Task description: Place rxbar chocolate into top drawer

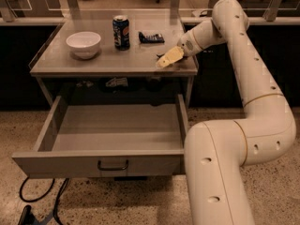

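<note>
My gripper (165,60) is low over the right front corner of the table top (93,64), its yellowish tip touching the surface. A small dark sliver of the rxbar chocolate (160,56) shows at the left edge of the tip; the rest of the bar is hidden by the gripper. The top drawer (112,161) is pulled wide out below the table, light grey with a black bar handle, and nothing lies inside it.
On the table stand a white bowl (83,43), a blue soda can (121,32) and a dark bluish snack packet (151,36). My white arm runs down the right side, next to the drawer. Black cables (42,198) lie on the floor at lower left.
</note>
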You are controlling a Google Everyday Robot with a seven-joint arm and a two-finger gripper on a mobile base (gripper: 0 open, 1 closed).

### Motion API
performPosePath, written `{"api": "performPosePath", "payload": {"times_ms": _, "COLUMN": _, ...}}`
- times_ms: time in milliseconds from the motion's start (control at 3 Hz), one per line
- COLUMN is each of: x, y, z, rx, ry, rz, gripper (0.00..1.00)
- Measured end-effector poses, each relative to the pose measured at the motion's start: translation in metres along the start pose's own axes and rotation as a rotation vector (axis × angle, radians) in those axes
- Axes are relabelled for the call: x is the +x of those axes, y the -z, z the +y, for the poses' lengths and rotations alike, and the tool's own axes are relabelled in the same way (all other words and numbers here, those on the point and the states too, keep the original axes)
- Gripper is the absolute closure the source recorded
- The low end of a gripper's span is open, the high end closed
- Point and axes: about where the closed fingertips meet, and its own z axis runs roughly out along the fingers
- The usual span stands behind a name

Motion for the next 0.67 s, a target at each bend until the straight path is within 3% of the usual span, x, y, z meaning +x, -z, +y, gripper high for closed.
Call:
{"api": "performPosePath", "payload": {"times_ms": 333, "x": 0.0000, "y": -0.0001, "z": 0.0000, "rx": 0.000, "ry": 0.000, "rz": 0.000, "gripper": 0.00}}
{"api": "performPosePath", "payload": {"times_ms": 667, "x": 0.0000, "y": -0.0001, "z": 0.0000, "rx": 0.000, "ry": 0.000, "rz": 0.000, "gripper": 0.19}}
